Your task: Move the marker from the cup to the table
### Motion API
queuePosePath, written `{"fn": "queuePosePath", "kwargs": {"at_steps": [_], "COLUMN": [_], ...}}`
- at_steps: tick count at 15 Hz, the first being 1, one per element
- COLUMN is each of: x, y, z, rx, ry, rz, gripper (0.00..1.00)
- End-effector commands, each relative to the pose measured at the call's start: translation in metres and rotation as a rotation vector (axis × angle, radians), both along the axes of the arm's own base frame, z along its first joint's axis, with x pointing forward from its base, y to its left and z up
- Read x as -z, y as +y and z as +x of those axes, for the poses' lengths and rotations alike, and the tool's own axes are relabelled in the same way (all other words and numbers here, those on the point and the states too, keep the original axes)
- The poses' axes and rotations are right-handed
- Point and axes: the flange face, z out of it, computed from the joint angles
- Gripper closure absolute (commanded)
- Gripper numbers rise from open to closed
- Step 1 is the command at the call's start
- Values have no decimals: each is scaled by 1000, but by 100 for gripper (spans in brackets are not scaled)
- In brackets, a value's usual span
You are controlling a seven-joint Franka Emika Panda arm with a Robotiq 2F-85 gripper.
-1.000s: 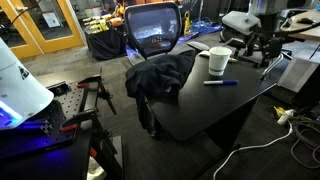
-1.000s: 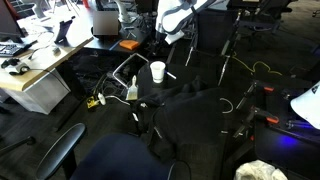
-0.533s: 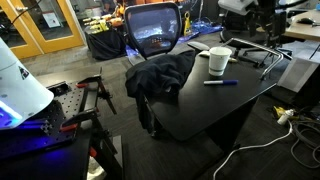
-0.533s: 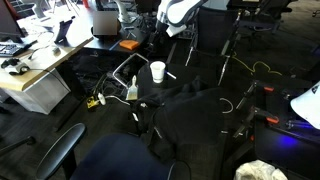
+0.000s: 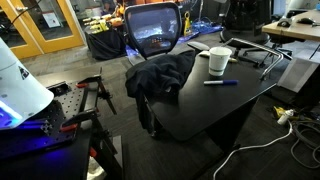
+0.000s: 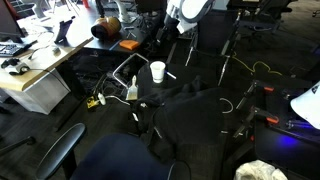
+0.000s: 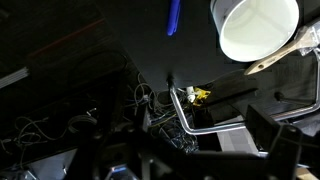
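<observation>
The white cup [image 5: 217,61] stands upright on the black table [image 5: 235,105]. The dark blue marker [image 5: 220,83] lies flat on the table just in front of the cup, apart from it. In the wrist view the cup [image 7: 257,27] is seen from above and is empty, with the marker [image 7: 173,17] beside it. The cup also shows in an exterior view [image 6: 157,70]. My gripper [image 7: 190,160] is high above the table; its dark fingers stand apart with nothing between them. My white arm [image 6: 190,9] and dark gripper show near the top of an exterior view.
A mesh office chair [image 5: 152,30] stands at the table's edge, and a dark jacket lies over the table's corner. A paintbrush [image 5: 198,48] and a bent metal rod [image 5: 250,50] lie behind the cup. Cables and a power strip [image 5: 285,117] are on the floor.
My arm has risen up and away from the cup, leaving one exterior view at the top. The cup and the marker have not moved.
</observation>
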Motion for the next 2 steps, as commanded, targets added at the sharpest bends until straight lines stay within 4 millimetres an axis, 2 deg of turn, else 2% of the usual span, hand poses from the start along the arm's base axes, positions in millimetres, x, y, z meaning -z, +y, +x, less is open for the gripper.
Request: {"fn": "queuePosePath", "kwargs": {"at_steps": [1,2], "x": [-3,-4], "y": [0,1], "z": [-4,-7], "rx": [-1,-1], "ry": [4,6], "rz": [1,2], "gripper": [0,0]}}
